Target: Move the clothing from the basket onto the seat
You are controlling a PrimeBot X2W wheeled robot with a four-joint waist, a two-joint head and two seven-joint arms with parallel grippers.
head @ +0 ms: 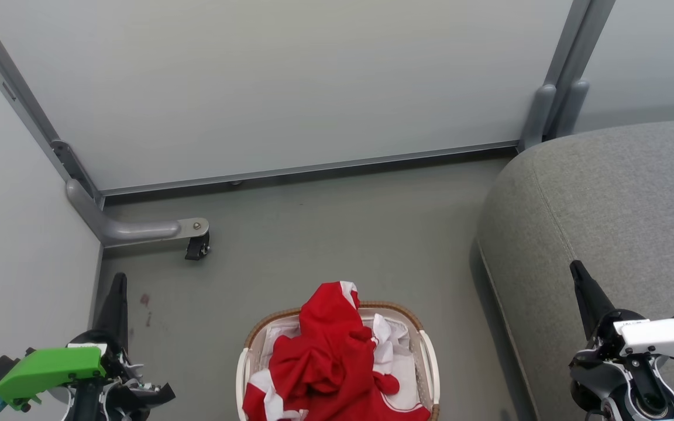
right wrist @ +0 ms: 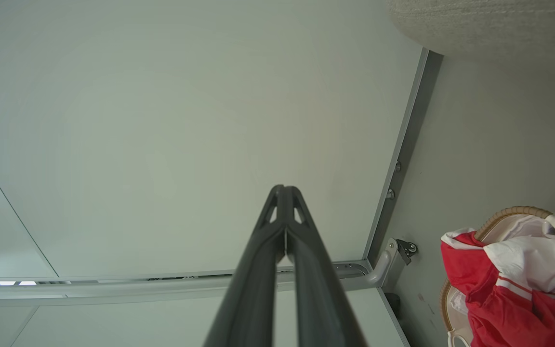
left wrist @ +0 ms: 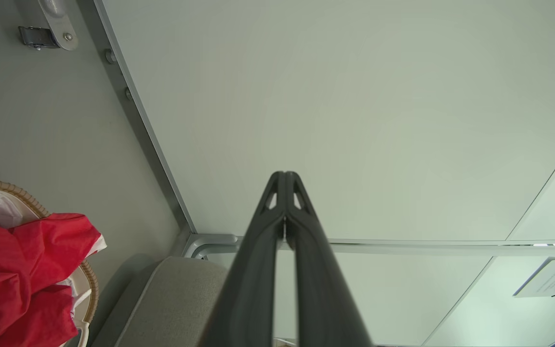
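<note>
Your left claw (head: 119, 280), lower left, and right claw (head: 577, 269), lower right, are both closed and empty. The clothing (head: 328, 356) lies heaped in the basket (head: 427, 351) at bottom centre, with the seat (head: 618, 199) at right.

Left pincer (left wrist: 284, 176): two dark fingers, tips touching, pointing at a pale wall (left wrist: 354, 120).
Clothing (left wrist: 17, 274): red, far to the pincer's left, heaped in the basket (left wrist: 92, 284).
Seat (left wrist: 176, 299): grey, just left of the fingers.

Green left housing (head: 50, 368), white right housing (head: 662, 336)
</note>
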